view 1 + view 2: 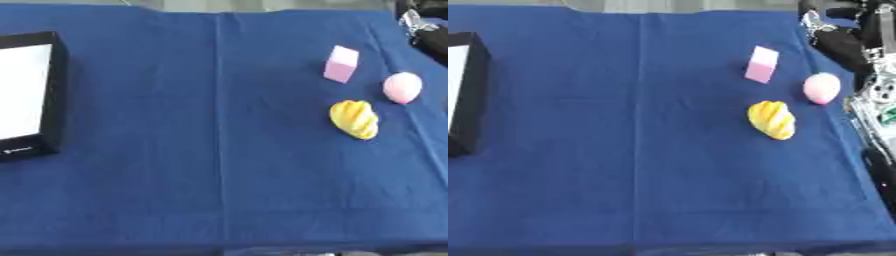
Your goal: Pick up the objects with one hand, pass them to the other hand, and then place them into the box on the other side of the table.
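Far left: black box [54,95] with white inside, open top, sitting at the left edge of the blue tablecloth [219,150], partly cut off by the frame. Nothing visible in it from here. Cloth has a lengthwise crease running down near the middle, otherwise bare across the centre. Right side: three objects grouped, none touching. Pink block [341,64] is farthest back, standing slightly tilted. Pink rounded egg-like object [402,87] is to the right of it and a bit nearer, close to the cloth's right edge. Yellow ridged object [354,119], banana-bunch shape, lies nearest of the three, just in front of and between the other two. All three are well apart from the box, on the opposite side of the table. Upper right corner, right eye view: dark robot arm parts [850,40] past the table edge; no hand can be made out, so finger state cannot be told for either hand.
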`<control>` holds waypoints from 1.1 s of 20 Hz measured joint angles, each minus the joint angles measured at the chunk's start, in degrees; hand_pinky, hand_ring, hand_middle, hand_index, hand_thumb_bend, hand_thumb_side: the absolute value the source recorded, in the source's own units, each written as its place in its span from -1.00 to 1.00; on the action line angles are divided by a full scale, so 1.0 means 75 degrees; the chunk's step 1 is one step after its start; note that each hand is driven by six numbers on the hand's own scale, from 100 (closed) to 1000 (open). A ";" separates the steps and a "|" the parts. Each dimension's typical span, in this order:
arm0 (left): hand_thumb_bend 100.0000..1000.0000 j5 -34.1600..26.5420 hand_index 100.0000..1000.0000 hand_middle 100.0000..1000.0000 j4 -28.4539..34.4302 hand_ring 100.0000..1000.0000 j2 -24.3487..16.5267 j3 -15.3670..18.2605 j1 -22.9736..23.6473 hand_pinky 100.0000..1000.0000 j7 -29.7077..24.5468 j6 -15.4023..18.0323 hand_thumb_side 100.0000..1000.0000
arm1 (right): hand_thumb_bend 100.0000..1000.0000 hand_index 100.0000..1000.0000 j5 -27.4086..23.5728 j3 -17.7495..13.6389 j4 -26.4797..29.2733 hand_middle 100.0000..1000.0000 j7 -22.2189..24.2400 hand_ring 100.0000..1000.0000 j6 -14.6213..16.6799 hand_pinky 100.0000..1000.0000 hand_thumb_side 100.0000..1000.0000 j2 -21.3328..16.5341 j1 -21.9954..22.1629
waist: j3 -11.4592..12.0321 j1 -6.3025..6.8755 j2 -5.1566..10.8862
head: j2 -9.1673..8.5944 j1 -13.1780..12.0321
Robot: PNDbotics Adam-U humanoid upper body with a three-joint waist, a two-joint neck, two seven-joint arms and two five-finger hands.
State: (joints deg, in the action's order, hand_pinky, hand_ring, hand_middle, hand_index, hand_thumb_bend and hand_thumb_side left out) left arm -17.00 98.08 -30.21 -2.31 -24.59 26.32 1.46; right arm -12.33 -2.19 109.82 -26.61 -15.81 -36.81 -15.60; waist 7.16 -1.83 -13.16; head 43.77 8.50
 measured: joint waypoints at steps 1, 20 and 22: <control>-0.98 0.0001 0.49 0.14 0.0000 0.09 -0.0002 0.0000 0.0002 0.16 0.0001 -0.0001 0.43 | -0.15 0.48 0.0073 0.0023 0.0000 0.50 0.0079 0.48 -0.0083 0.26 -0.55 -0.0088 0.0001 | 0.0001 -0.0003 0.0000 | 0.0001 0.0013; -1.00 0.0078 0.49 0.14 0.0001 0.09 -0.0076 -0.0004 0.0045 0.16 0.0001 -0.0056 0.43 | 0.12 0.59 0.1419 0.0870 -0.0584 0.64 0.4200 0.63 -0.2394 0.56 -0.31 -0.3206 -0.1303 | 0.0104 -0.0113 0.0020 | -0.0003 0.0331; -1.00 0.0088 0.49 0.14 0.0001 0.09 -0.0088 -0.0004 0.0045 0.16 -0.0002 -0.0065 0.43 | 0.12 0.59 0.1581 0.0984 -0.0743 0.64 0.4560 0.64 -0.2402 0.58 -0.30 -0.3358 -0.1490 | 0.0129 -0.0100 0.0018 | -0.0004 0.0346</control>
State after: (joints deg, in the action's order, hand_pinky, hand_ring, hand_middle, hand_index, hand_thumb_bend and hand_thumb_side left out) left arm -16.34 98.08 -30.87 -2.34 -24.25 26.31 0.97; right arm -0.48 5.19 104.25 7.60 -33.83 -61.99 -26.78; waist 8.13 -2.59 -13.02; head 43.75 11.09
